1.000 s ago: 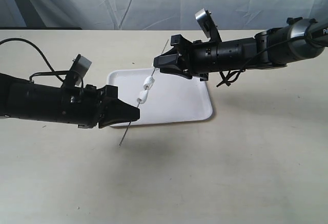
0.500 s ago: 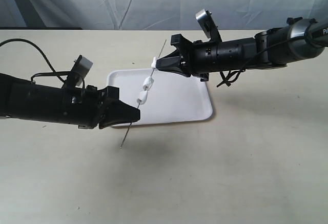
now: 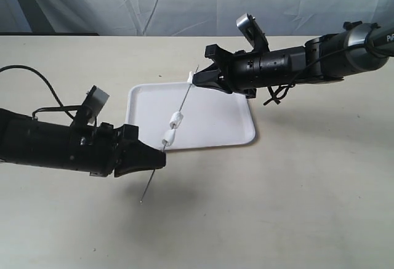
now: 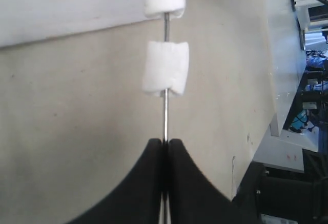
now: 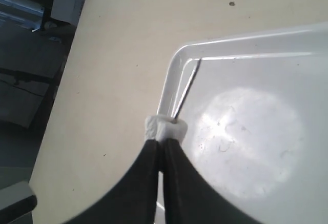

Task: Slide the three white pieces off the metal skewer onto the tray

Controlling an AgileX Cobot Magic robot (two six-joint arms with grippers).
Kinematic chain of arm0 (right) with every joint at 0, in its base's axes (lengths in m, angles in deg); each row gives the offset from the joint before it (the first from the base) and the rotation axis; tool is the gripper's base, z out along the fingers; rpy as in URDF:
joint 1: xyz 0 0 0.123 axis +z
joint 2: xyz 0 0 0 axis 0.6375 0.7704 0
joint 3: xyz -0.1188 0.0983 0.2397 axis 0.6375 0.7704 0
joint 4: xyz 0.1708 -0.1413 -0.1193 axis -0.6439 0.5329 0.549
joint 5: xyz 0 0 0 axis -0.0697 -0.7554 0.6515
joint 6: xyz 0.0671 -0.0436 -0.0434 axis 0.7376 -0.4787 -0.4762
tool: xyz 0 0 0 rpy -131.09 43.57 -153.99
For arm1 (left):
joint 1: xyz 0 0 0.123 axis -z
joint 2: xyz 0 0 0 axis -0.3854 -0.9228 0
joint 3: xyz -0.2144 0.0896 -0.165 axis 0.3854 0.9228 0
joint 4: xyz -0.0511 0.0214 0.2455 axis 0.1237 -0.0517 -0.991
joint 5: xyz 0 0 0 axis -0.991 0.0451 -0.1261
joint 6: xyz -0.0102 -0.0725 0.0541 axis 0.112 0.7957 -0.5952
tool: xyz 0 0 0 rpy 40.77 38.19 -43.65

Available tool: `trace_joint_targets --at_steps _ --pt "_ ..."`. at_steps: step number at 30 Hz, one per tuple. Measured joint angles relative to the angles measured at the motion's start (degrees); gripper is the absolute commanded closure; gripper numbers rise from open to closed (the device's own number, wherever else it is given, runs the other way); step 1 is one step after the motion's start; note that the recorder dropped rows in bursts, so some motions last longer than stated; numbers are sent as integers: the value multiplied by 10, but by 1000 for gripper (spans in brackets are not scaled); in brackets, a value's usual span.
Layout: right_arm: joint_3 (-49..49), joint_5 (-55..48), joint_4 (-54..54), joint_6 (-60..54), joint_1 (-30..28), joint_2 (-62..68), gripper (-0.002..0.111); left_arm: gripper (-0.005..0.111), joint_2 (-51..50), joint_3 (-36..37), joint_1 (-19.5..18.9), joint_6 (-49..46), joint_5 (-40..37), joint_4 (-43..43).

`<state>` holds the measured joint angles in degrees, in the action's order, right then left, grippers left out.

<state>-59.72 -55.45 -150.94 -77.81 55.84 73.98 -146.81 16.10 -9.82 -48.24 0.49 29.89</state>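
The metal skewer (image 3: 183,104) slants over the tray (image 3: 228,118), its low end past the front rim. My left gripper (image 3: 161,158) is shut on its lower part; in the left wrist view the rod (image 4: 165,112) runs out from between the closed tips (image 4: 165,143). Two white pieces (image 3: 177,120) (image 3: 167,136) sit on the rod just above that grip, the nearer one (image 4: 165,74) close to the fingers. My right gripper (image 3: 196,79) is shut on the third white piece (image 3: 189,76) near the rod's top, over the tray; that piece (image 5: 165,128) bulges beyond the tips (image 5: 164,141).
The tray lies on a beige table (image 3: 295,207). Both black arms reach in low from either side, the left one (image 3: 49,143) trailing a cable. A pale cloth backdrop (image 3: 184,4) hangs behind the table.
My left gripper has moved down and toward the front left, drawing the skewer and its two lower pieces along. The right gripper kept the top piece, so the gap between it and the others has widened.
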Motion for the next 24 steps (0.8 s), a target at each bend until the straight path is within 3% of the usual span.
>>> trace_joint_targets --at_steps 14,24 --pt "0 69 0 -1 0 1 106 107 0 100 0 -34 -101 0" --pt "0 75 33 16 0 1 106 107 25 61 0 -27 -39 0"
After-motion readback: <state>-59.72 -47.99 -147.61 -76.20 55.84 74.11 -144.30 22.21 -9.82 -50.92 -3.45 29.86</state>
